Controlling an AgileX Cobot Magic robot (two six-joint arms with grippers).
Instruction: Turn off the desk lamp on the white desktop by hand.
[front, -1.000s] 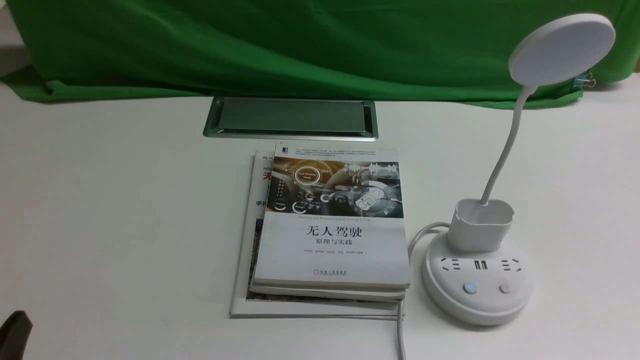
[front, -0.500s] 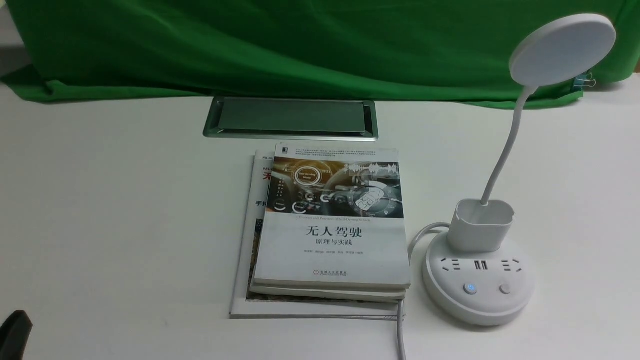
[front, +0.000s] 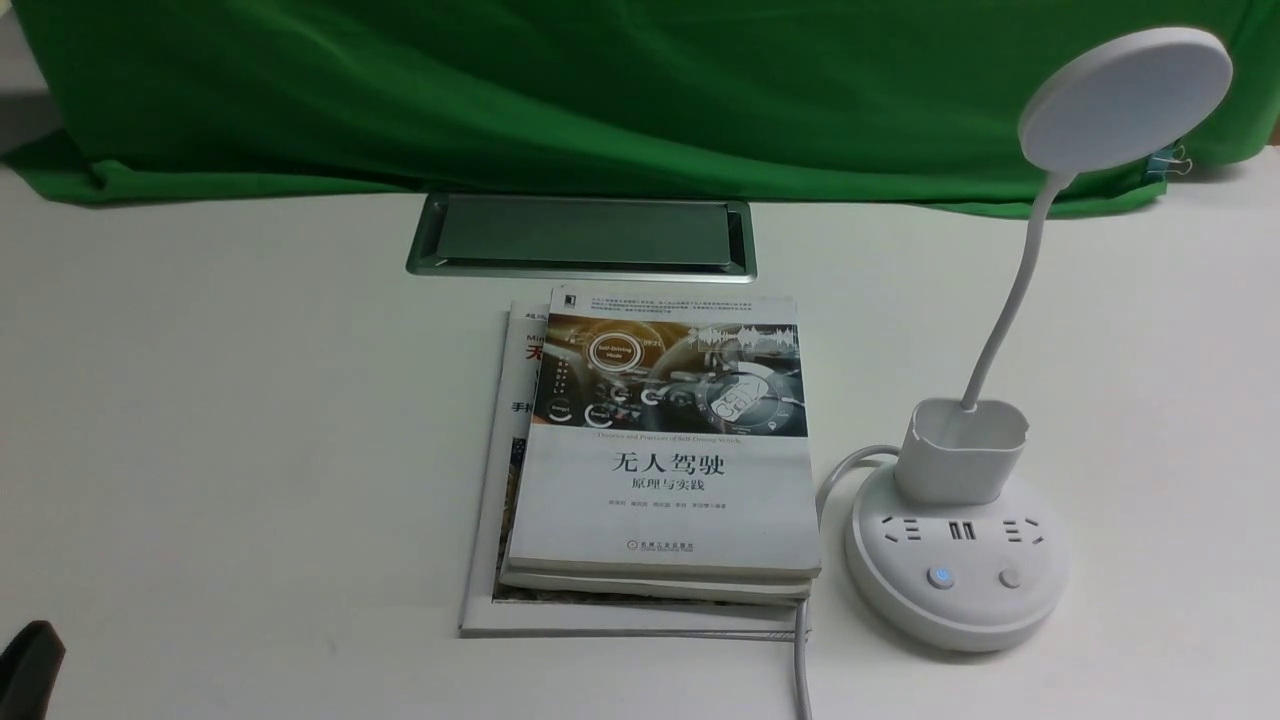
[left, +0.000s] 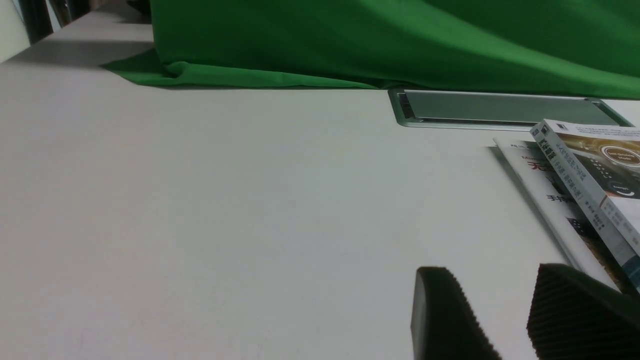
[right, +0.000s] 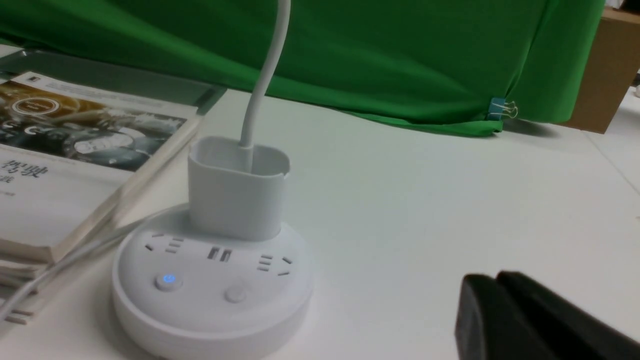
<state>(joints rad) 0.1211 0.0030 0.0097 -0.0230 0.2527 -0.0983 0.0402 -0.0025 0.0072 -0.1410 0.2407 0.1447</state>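
Observation:
The white desk lamp (front: 957, 560) stands at the right of the white desktop (front: 250, 420), its disc head (front: 1125, 100) high on a curved gooseneck. Its round base carries a blue-lit button (front: 940, 577) and an unlit button (front: 1010, 577). The base also shows in the right wrist view (right: 210, 290), with the lit button (right: 168, 280) there too. My right gripper (right: 492, 295) is shut and empty, low over the desktop, apart from the base; it is out of the front view. My left gripper (left: 482, 290) is open and empty near the books; only a dark tip (front: 30, 665) shows in front.
Stacked books (front: 665, 450) lie in the middle, just left of the lamp base. The lamp cord (front: 800, 660) runs between them to the front edge. A silver-framed hatch (front: 580, 235) sits behind the books. Green cloth (front: 600, 90) covers the back.

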